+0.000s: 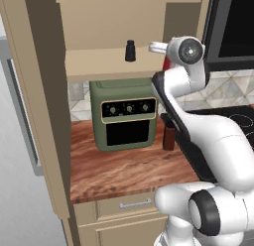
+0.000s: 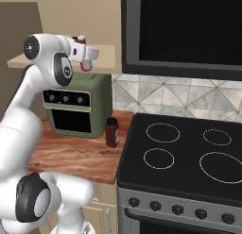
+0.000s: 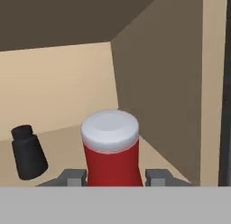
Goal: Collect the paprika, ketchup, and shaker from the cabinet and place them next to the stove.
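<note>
Gripper: the gripper [image 3: 114,175] is reaching into the cabinet [image 1: 106,19] at shelf level, its two fingers closing narrowly on either side of the ketchup [image 3: 111,148].
Ketchup: a red bottle with a pale rounded end facing the hand camera, sitting between the fingers [image 3: 74,177] at the right end of the shelf, near the cabinet's right inner wall; from the right base view a little red is showing at the hand [image 2: 85,64].
Shaker: the small black shaker [image 1: 130,50] is standing upright on the shelf, left of the ketchup and apart from it.
Paprika: the dark brown jar with a black cap [image 2: 112,132] is standing upright on the wooden counter [image 1: 124,173], between the toaster oven [image 1: 125,113] and the stove [image 2: 189,157], just beside the cooktop's left edge.
Stove: black cooktop with white burner rings, right of the counter; knobs lining its steel front.
Drawer: a tan drawer front with a metal handle [image 1: 135,204] is sitting under the counter's near edge.
</note>
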Robot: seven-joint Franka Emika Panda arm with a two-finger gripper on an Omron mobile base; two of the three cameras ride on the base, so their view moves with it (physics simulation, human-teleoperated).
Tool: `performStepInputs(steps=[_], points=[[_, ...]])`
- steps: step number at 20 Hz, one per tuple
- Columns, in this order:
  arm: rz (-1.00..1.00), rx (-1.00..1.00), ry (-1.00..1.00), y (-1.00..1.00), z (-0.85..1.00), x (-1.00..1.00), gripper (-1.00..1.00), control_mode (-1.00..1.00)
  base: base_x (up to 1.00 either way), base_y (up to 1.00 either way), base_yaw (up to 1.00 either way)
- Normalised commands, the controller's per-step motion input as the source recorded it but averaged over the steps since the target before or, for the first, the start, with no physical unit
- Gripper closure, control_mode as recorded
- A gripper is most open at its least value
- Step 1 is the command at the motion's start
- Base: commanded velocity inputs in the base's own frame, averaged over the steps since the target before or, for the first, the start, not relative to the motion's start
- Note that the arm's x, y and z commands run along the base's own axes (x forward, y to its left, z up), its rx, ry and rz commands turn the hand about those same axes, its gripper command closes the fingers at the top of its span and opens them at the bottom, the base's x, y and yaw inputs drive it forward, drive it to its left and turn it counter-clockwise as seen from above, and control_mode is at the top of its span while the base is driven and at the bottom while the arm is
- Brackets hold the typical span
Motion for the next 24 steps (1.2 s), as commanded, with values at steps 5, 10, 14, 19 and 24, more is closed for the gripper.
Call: performStepInputs(steps=[5,10,14,19,24], points=[[0.2,0.0,0.0,-0.1,-0.05,-0.74,1.0,-1.0,0.0,0.0,0.0],[0.25,0.0,0.07,-0.15,-0.15,-0.68,1.0,-1.0,0.0,0.0,0.0],[0.28,0.0,0.03,-0.14,-0.19,-0.54,1.0,-1.0,0.0,0.0,0.0],[0.31,0.0,0.0,-0.19,-0.26,-0.54,1.0,-1.0,0.0,0.0,0.0],[0.31,0.0,0.0,-0.21,-0.3,-0.49,1.0,-1.0,0.0,0.0,0.0]])
